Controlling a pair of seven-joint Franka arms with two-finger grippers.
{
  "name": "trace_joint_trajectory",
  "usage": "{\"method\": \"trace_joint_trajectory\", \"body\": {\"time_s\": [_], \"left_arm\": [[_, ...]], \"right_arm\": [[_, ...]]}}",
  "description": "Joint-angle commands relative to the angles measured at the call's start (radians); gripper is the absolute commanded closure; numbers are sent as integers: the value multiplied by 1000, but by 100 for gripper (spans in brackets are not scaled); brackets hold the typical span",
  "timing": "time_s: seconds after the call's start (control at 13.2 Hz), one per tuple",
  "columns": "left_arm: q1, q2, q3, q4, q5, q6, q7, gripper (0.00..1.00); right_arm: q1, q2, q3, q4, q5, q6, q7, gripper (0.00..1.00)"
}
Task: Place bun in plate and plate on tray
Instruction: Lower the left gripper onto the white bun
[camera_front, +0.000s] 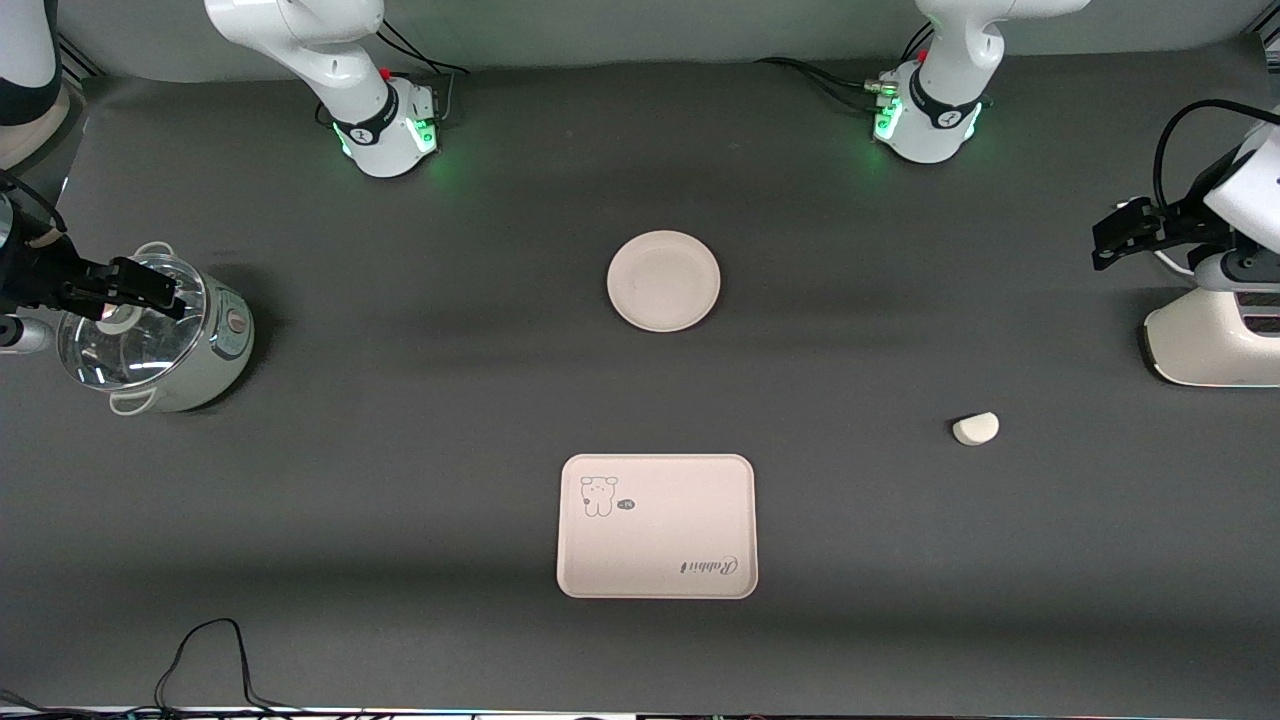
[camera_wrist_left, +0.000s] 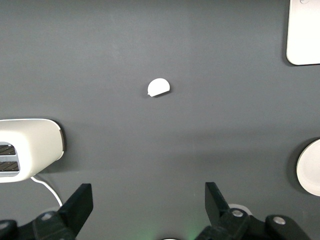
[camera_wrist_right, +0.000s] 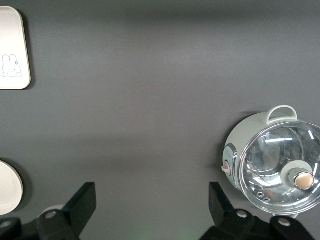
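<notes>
Both grippers hang with fingers spread wide, we see: left gripper (camera_front: 1112, 235) above the toaster (camera_front: 1210, 340), right gripper (camera_front: 150, 290) over the lidded pot (camera_front: 160, 340). Bun (camera_front: 976, 428), plate (camera_front: 663, 280) and tray (camera_front: 657, 526) lie apart on the table (camera_front: 400, 450).

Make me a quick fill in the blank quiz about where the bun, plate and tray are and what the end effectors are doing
1. The bun lies on the bare table, toward the ____ arm's end.
2. Of the plate and the tray, the ____ lies nearer the front camera.
3. The left end effector and the right end effector both have their fingers ____.
4. The right end effector hangs over a glass-lidded ____.

Missing words: left; tray; open; pot
</notes>
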Motion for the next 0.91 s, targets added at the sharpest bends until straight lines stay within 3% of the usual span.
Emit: {"method": "trace_joint_trajectory", "body": {"time_s": [0.0, 0.38, 0.68, 0.84], "left_arm": [[-17, -5, 12, -5, -7, 10, 11, 0], [-14, 34, 12, -19, -6, 61, 11, 0], [-9, 170, 12, -152, 8, 326, 11, 0], [-9, 276, 12, -175, 8, 476, 12, 0]], "right_arm": [[0, -8, 1, -11, -11, 10, -11, 0], [0, -8, 0, -11, -11, 10, -11, 0], [0, -8, 0, -11, -11, 10, -11, 0], [0, -6, 0, -11, -13, 10, -11, 0]]}}
